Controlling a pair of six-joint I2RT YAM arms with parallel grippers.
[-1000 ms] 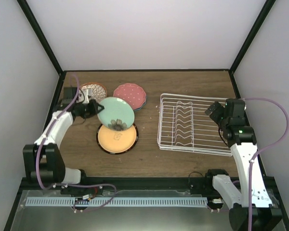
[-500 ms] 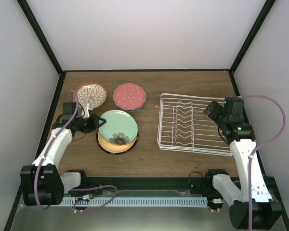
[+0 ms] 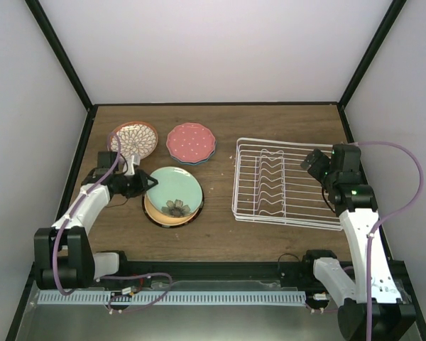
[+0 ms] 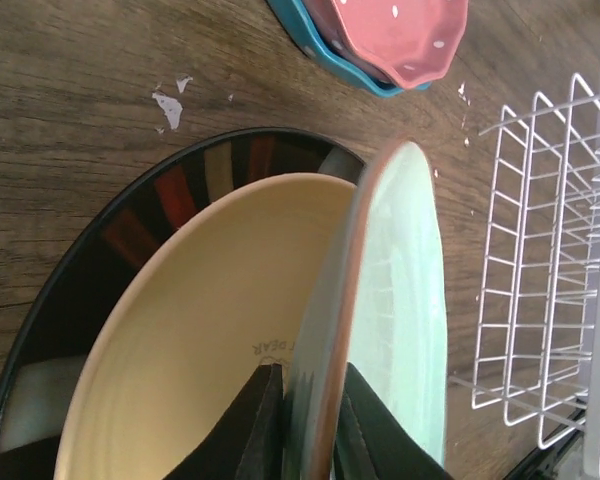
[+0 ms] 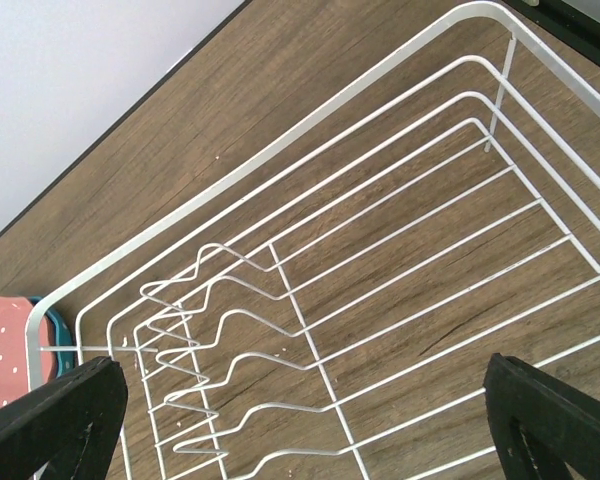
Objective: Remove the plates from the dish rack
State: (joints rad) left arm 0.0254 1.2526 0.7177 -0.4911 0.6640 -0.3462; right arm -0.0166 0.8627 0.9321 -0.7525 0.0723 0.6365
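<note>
My left gripper (image 3: 143,184) is shut on the rim of the pale green flower plate (image 3: 174,193), which lies tilted low over the tan dark-rimmed plate (image 3: 155,212). In the left wrist view my fingers (image 4: 248,435) pinch the green plate (image 4: 405,300) edge-on above the tan plate (image 4: 200,290). The brown-rimmed petal-patterned plate (image 3: 133,137) lies at the back left. The red-pink dotted plate (image 3: 190,141) sits on a teal one (image 4: 310,40). The white dish rack (image 3: 287,181) holds no plates. My right gripper (image 5: 300,420) is open above the rack (image 5: 360,260).
Black frame posts and white walls close in the wooden table (image 3: 220,121) on three sides. The rack sits close to the right wall. Purple cables loop from both arms.
My left gripper has carried the green plate toward me and lowered it, from tilted up beside the petal plate to nearly flat over the tan plate. The right arm has hardly moved.
</note>
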